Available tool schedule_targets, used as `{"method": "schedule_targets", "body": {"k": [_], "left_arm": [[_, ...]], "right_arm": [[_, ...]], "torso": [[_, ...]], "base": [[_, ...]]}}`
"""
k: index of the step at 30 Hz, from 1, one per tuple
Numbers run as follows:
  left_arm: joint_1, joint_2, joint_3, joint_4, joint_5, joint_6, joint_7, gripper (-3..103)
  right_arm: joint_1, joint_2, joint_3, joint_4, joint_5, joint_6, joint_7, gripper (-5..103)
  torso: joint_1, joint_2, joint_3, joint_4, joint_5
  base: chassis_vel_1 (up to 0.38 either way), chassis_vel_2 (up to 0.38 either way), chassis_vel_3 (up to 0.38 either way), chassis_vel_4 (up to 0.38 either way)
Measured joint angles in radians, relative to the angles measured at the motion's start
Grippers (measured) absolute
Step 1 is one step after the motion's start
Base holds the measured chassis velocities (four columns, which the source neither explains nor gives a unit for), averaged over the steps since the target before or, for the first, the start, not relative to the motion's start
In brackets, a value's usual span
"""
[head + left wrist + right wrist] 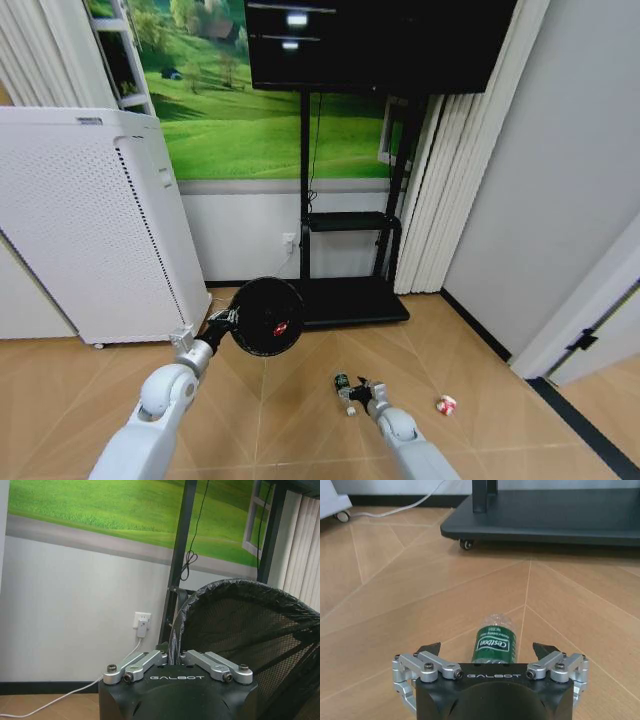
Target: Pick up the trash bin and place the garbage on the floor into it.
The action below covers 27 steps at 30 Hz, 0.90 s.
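The trash bin (266, 317) is already off the floor: we hold it in our left gripper (218, 325), pinched by its rim at our left front, tipped so its mouth faces the head camera. It is a round basket of fine black mesh, slightly tapered, and in the left wrist view its rim (235, 587) curves up just past the closed fingers. Something red (281, 327) sits inside it (probably the drink can, though we cannot make it out clearly), so we judge one piece done.

Two pieces are left on the wooden floor (480, 380). The green bottle (343, 388) lies on its side directly before our right gripper (362, 388), which is low over the floor with its jaws spread wide on either side of the bottle and nothing in them; the right wrist view shows the label (495, 642) between the fingertips. The red-and-white piece (446, 405) lies farther to the right, well apart.
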Motion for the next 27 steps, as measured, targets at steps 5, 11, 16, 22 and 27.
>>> {"method": "schedule_targets", "body": {"k": [5,11,16,22,27], "left_arm": [[-0.014,0.009,0.002,-0.004,-0.009,0.003,0.0,3],[-0.015,0.014,0.007,-0.005,-0.009,0.004,0.005,3],[-0.015,0.006,0.01,-0.007,-0.007,0.004,0.007,3],[-0.015,0.002,0.009,-0.012,-0.007,0.005,0.008,3],[-0.008,-0.003,0.008,-0.018,-0.003,0.005,0.01,3]], "right_arm": [[0.063,0.046,-0.004,-0.136,-0.07,0.021,0.006,100],[0.119,0.066,-0.001,-0.237,-0.117,0.055,0.015,100],[0.15,0.072,0.006,-0.277,-0.132,0.06,0.023,100],[0.145,0.073,0.012,-0.282,-0.141,0.06,0.011,100],[0.14,0.081,0.014,-0.306,-0.164,0.061,0.008,100]], "torso": [[0.0,0.0,0.0,0.0,0.0003],[0.0,0.0,0.0,0.0001,0.0003],[0.0,0.0,0.0,0.0001,0.0002],[0.0,0.0,0.0,0.0,0.0003],[0.0,0.0,0.0,0.0001,0.0004]], "base": [[0.0,0.0,0.0,0.0],[0.0,0.0,0.0,0.0],[0.0,0.0,0.0,0.0],[0.0,0.0,0.0,0.0],[0.0,0.0,0.0,0.0]]}}
